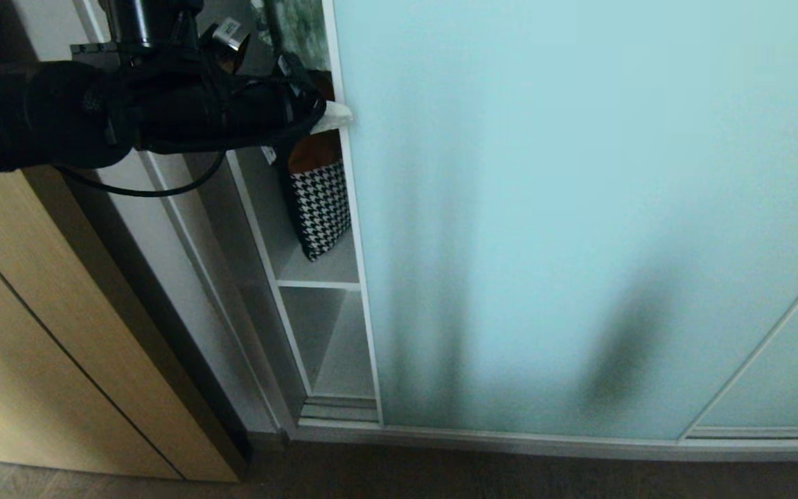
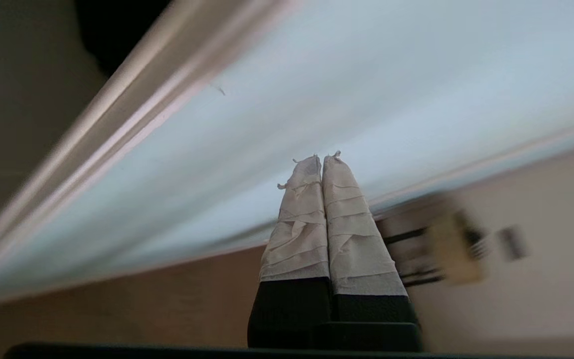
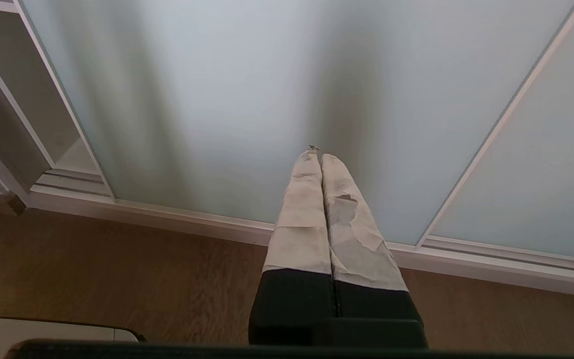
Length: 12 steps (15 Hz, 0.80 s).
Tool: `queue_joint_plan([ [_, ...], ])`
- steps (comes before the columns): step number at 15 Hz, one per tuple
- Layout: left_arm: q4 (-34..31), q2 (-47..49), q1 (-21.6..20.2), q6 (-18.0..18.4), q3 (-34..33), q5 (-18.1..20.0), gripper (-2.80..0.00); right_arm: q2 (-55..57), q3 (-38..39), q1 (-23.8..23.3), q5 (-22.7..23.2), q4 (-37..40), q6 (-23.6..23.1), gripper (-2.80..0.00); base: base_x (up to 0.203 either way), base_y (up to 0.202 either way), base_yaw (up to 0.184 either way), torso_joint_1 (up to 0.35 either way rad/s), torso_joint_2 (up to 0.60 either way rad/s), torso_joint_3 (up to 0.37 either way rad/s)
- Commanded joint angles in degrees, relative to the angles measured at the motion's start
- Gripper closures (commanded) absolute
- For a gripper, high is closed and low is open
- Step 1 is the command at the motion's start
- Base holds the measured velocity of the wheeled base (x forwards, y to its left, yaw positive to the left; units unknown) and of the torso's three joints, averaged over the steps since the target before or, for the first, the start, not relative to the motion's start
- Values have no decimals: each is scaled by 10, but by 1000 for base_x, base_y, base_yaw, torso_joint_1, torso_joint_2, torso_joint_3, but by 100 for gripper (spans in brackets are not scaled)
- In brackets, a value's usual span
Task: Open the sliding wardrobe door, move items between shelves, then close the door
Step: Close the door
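The left gripper (image 1: 335,116) reaches across at upper left in the head view, its two cloth-wrapped fingers (image 2: 312,219) pressed flat together with nothing between them. The pale tips sit right at the left edge of the sliding door (image 1: 579,208) — whether they touch the frame or stop just short cannot be told. In the left wrist view the same closed fingers point at the frosted turquoise glass (image 2: 317,99) and the door's silver frame strip (image 2: 132,99) runs slantwise past them.

The right gripper (image 3: 321,158) appears only in its own wrist view: fingers closed, empty, hanging above the wood floor (image 3: 117,269) in front of the lower part of the door, apart from the glass.

The door stands slid a little to the right, leaving a narrow gap at its left side. Through that gap the head view shows what neither wrist view does — a white shelf (image 1: 316,267) with a bag (image 1: 319,208) standing on it, black-and-white houndstooth below and brown above, partly hidden behind the door's edge. Below it is another shelf compartment (image 1: 333,346), bare where it shows. Left of the wardrobe stands a tan wood-grain cabinet (image 1: 25,333).

The right wrist view shows the door's bottom track (image 3: 167,214) and a thin straight strip (image 3: 496,134) crossing the glass.
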State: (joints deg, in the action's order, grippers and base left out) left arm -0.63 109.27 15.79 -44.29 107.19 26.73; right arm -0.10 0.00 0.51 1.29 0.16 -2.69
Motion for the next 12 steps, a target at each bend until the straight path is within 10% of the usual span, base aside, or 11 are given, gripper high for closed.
queue_joint_plan([
  [1,-6,11,0,-39,15,12,0,0,0,0,0,0,0,0,0,0,0,0,0,0],
  [6,-6,31,-1,-63,29,28,0,0,0,0,0,0,0,0,0,0,0,0,0,0],
  [12,6,69,-1,-58,34,-52,0,0,0,0,0,0,0,0,0,0,0,0,0,0],
])
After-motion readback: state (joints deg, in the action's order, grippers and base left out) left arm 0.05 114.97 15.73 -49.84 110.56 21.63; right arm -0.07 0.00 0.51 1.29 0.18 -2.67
